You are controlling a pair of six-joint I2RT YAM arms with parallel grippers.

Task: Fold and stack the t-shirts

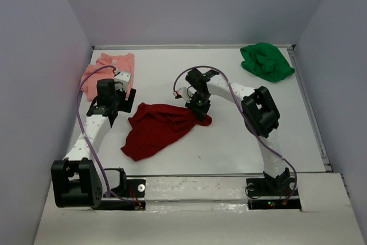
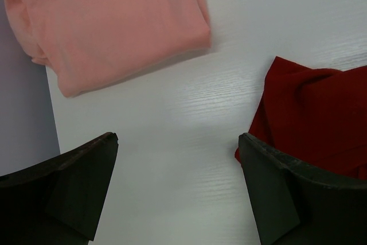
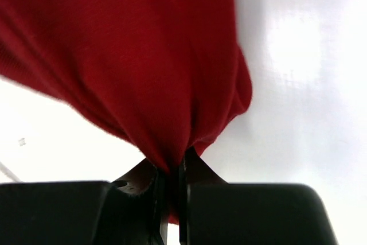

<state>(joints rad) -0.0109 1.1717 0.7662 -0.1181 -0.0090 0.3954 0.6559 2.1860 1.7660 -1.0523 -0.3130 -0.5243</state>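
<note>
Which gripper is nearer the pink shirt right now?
Left. The left gripper hovers open just beside the pink shirt; the right gripper is farther off, shut on the dark red shirt.

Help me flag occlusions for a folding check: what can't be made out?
- Salmon pink cloth t-shirt: near edge under the left arm, top view; cut by the frame edge, left wrist view.
- Dark red cloth t-shirt: blurred in the right wrist view; which part the right gripper pinches is unclear.
- Bright green cloth t-shirt: bunched, collar and sleeves indistinguishable, top view.
</note>
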